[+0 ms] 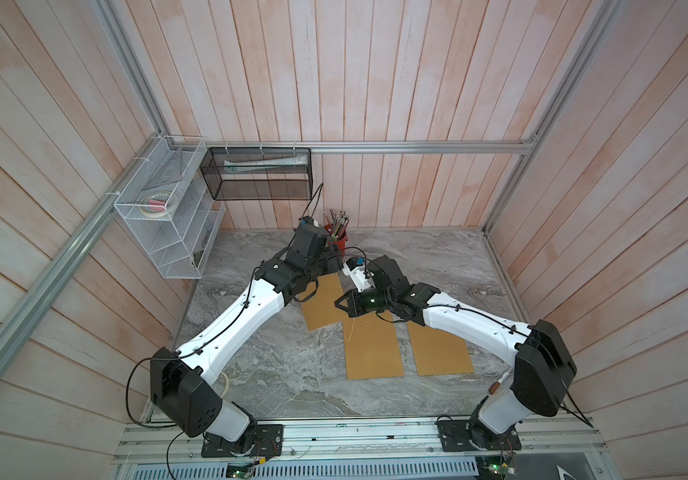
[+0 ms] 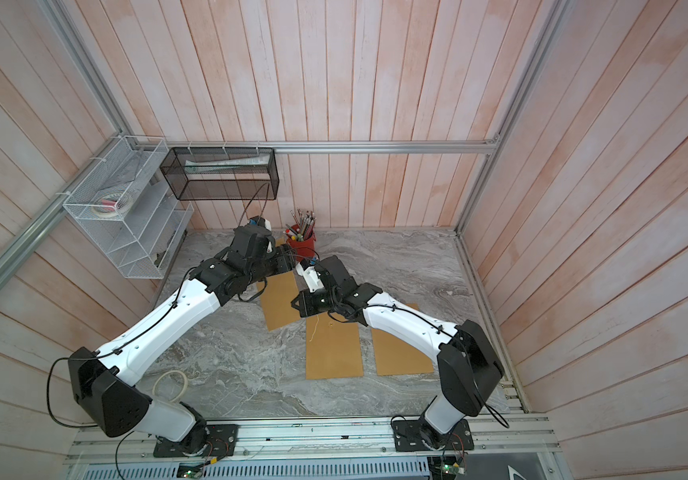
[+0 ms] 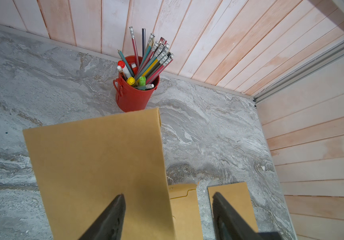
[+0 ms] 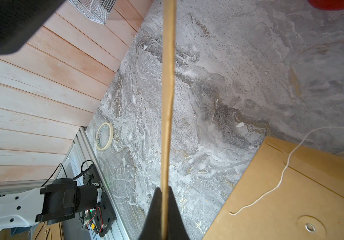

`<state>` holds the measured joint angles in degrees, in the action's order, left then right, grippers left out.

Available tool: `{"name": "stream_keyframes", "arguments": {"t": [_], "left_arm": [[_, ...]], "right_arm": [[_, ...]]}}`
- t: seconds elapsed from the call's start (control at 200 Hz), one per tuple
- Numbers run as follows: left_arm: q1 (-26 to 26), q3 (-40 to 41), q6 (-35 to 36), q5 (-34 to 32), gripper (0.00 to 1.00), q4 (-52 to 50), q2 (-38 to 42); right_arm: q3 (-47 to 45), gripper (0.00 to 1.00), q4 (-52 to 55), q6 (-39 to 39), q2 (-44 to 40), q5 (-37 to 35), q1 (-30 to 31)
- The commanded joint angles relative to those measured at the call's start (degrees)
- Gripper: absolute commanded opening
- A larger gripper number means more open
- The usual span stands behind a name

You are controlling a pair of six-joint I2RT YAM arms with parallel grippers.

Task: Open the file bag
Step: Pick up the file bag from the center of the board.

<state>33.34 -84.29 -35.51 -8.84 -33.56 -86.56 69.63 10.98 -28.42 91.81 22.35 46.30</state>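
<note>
Three brown file bags lie on the marble table. The leftmost file bag point(image 1: 319, 307) point(image 2: 280, 303) has its side edge pinched in my right gripper point(image 1: 340, 304) point(image 4: 163, 189), which is shut on it. The right wrist view shows this bag edge-on as a thin strip point(image 4: 168, 83). In the left wrist view the same bag point(image 3: 94, 166) rises as a broad sheet. My left gripper point(image 3: 168, 194) is open at the bag's far end. One finger point(image 3: 113, 216) shows in front of the sheet and the other beyond its edge. The top views hide these jaws under the wrist.
The middle file bag point(image 1: 373, 353) point(image 4: 291, 197) has a loose white string point(image 4: 287, 160) on it. A third file bag point(image 1: 442, 353) lies to its right. A red pot of pencils point(image 1: 338, 243) point(image 3: 133, 97) stands behind the left wrist. A tape roll point(image 2: 171, 386) lies front left. Wire racks point(image 1: 167, 216) hang on the walls.
</note>
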Motion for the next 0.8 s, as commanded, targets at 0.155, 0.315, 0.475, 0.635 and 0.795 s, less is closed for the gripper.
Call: {"name": "stream_keyframes", "arguments": {"t": [0.155, 0.315, 0.475, 0.635, 0.795], "left_arm": [[0.28, -4.97, 0.97, -2.54, 0.66, -6.01, -3.99], [0.26, -7.06, 1.10, -2.89, 0.64, -6.98, -5.83], [0.23, -8.58, 1.58, -3.22, 0.58, -7.49, -7.55], [-0.18, -8.84, 0.88, -3.04, 0.58, -6.58, -8.18], [-1.06, -8.35, 0.59, -2.12, 0.58, -5.06, -7.96]], "right_arm": [[5.93, 0.00, 4.74, 1.98, 2.40, -5.20, 1.79], [9.01, 0.00, 7.50, 3.35, 3.46, -7.37, 2.91], [9.90, 0.00, 8.27, 3.68, 3.52, -9.01, 3.35], [9.73, 0.00, 7.16, 3.30, 2.72, -9.13, 3.44], [9.73, 0.00, 6.51, 3.11, 2.58, -8.07, 3.45]]}}
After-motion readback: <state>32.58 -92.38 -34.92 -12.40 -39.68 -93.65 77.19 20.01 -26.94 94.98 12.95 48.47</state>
